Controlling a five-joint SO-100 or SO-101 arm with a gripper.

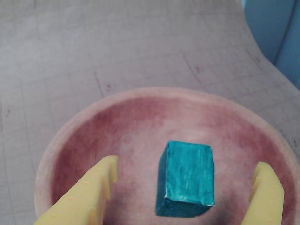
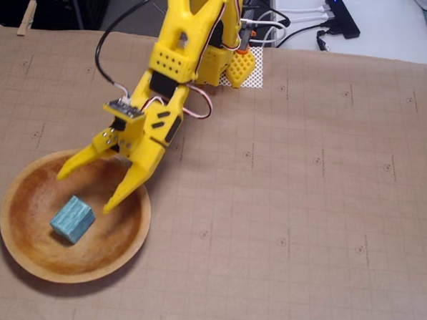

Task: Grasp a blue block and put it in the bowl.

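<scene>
The blue block [image 1: 187, 178] [image 2: 72, 219] lies on the floor of the wooden bowl [image 1: 140, 101] [image 2: 22, 257], resting free, slightly left of the bowl's middle in the fixed view. My yellow gripper [image 2: 83, 191] [image 1: 187, 187] hangs open just above the bowl's inside. In the wrist view its two fingers stand wide on either side of the block, touching nothing. In the fixed view the fingertips [image 2: 108, 208] point down to the left, a little above and right of the block.
A brown gridded mat [image 2: 305, 193] covers the table. The arm's base [image 2: 233, 61] and black cables with a hub [image 2: 343, 16] sit at the far edge. A light blue thing [image 1: 276, 33] shows at the top right of the wrist view.
</scene>
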